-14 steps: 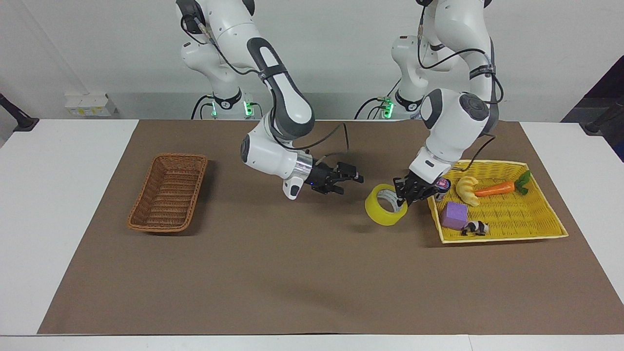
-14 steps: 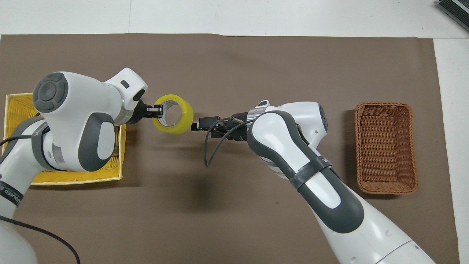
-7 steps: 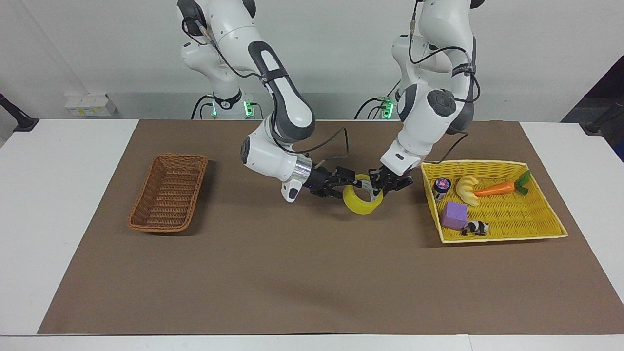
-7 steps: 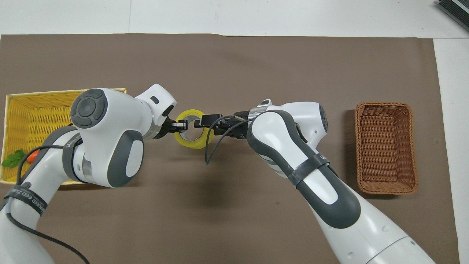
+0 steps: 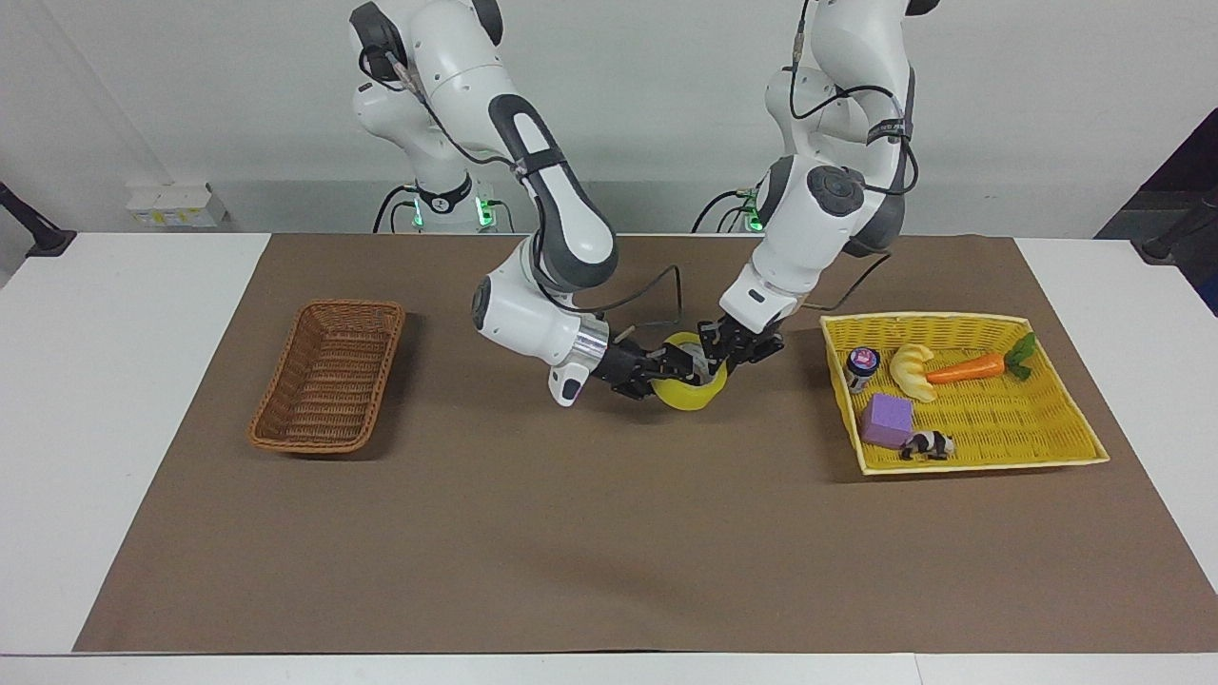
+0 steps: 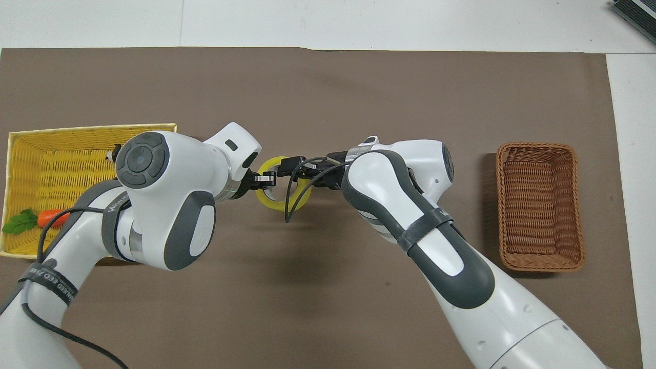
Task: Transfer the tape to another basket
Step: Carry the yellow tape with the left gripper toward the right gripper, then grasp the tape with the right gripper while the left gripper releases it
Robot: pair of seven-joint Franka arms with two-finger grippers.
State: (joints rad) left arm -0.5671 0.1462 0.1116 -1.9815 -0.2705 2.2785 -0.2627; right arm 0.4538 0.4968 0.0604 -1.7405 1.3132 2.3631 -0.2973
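The yellow tape is held just above the brown mat, between the two baskets; it also shows in the overhead view. My left gripper is shut on the tape's rim on the side toward the yellow basket, and it shows in the overhead view. My right gripper is at the rim on the side toward the brown basket, its jaws open on either side of the rim; in the overhead view it lies over the roll. The brown wicker basket stands empty at the right arm's end.
The yellow tray-basket at the left arm's end holds a small jar, a banana, a carrot, a purple block and a toy cow. A brown mat covers the table.
My left gripper carried the tape away from the yellow basket toward the right gripper. The tape's rim came between the right gripper's open jaws.
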